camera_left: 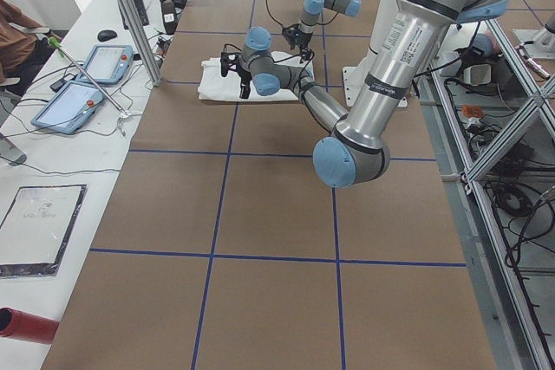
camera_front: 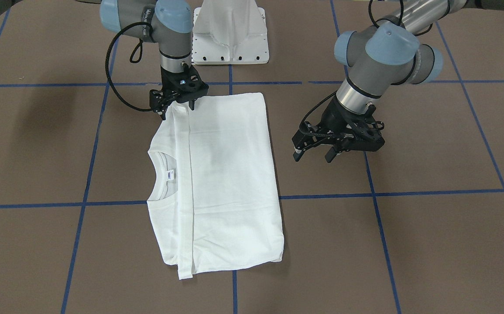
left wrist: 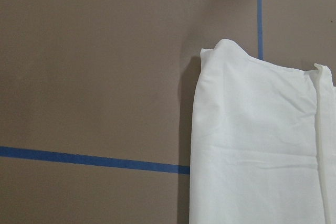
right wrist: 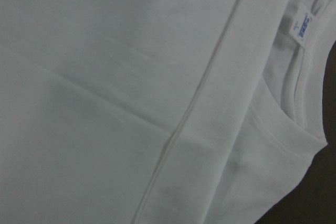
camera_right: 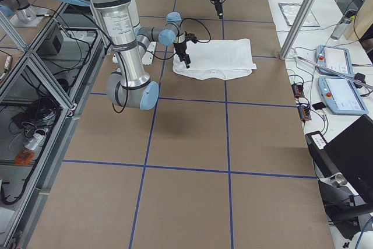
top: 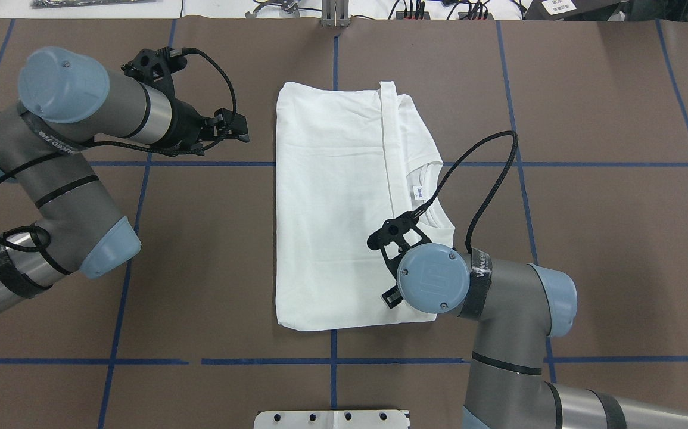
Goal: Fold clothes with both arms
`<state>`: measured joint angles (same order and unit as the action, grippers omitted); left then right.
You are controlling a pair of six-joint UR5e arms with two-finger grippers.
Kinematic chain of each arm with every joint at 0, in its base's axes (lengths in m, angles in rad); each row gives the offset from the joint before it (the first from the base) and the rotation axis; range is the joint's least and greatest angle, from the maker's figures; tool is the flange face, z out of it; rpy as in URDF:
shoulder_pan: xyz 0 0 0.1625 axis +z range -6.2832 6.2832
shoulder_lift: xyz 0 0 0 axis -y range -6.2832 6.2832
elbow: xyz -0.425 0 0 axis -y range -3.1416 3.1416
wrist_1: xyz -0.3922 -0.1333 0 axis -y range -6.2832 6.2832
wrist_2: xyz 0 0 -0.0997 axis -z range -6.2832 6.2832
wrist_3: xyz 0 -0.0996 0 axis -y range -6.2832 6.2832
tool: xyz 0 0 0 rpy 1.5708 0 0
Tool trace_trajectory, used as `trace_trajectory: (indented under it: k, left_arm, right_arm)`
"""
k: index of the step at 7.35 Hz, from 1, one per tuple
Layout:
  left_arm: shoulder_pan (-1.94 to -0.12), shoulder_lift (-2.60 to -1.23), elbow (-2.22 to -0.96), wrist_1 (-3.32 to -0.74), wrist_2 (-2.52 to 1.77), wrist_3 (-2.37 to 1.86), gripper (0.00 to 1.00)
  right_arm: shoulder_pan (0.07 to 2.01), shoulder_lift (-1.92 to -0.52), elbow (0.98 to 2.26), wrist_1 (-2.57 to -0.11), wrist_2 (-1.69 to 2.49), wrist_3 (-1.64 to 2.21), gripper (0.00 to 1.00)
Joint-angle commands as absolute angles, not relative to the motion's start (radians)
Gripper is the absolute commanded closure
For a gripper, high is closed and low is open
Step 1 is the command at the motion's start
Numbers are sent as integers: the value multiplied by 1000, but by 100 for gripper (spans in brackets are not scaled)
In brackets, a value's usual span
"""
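White shirt [camera_front: 230,174] on tape-gridded brown table [camera_front: 444,253].

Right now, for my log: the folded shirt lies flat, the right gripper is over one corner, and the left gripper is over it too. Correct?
No: the left gripper is beside the shirt, over bare table, as the overhead exterior view shows. The rest holds.

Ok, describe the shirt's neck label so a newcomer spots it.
The folded white T-shirt lies on the table. Its ribbed collar shows at the edge toward the right arm. Just inside it sits the label: a tiny white tag with blue print, the only marking visible.
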<state>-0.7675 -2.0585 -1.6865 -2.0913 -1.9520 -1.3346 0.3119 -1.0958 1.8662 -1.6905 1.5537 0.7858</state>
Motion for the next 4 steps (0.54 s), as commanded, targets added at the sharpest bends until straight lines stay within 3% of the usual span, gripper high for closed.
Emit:
trace_trajectory:
  k: [1, 4]
  left_arm:
    - [-767, -2059, -1692, -2091, -1954, -1333, 0]
    - [-767, -2059, -1693, -2089, -1954, -1333, 0]
  right_arm:
    - [310, -1106, 1859, -1697, 1555, 785, 0]
    - [299, -1106, 1859, -1694, 1601, 787, 0]
